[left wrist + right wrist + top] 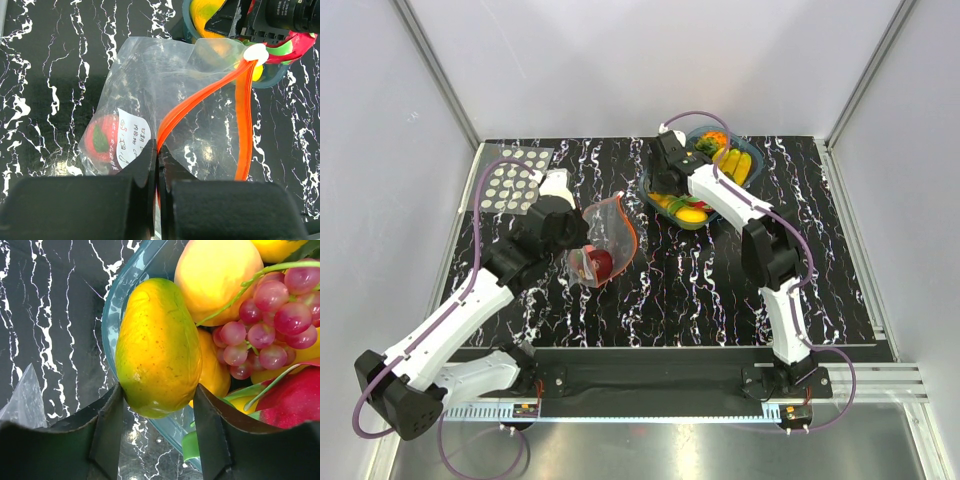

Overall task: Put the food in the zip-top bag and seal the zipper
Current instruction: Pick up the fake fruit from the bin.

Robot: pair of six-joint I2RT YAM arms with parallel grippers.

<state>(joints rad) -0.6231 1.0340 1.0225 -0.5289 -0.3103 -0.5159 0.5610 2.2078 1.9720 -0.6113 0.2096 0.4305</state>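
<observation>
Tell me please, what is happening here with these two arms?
The left pincer is shut on the orange zipper of the clear zip-top bag, holding its mouth open. One red fruit already lies inside. The right pincer is at the teal tray, its fingers closed on both sides of a yellow-green mango. The bag is not yet sealed.

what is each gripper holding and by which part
The left gripper pinches the zip-top bag by its orange zipper; right gripper clamps the mango at its near end.
</observation>
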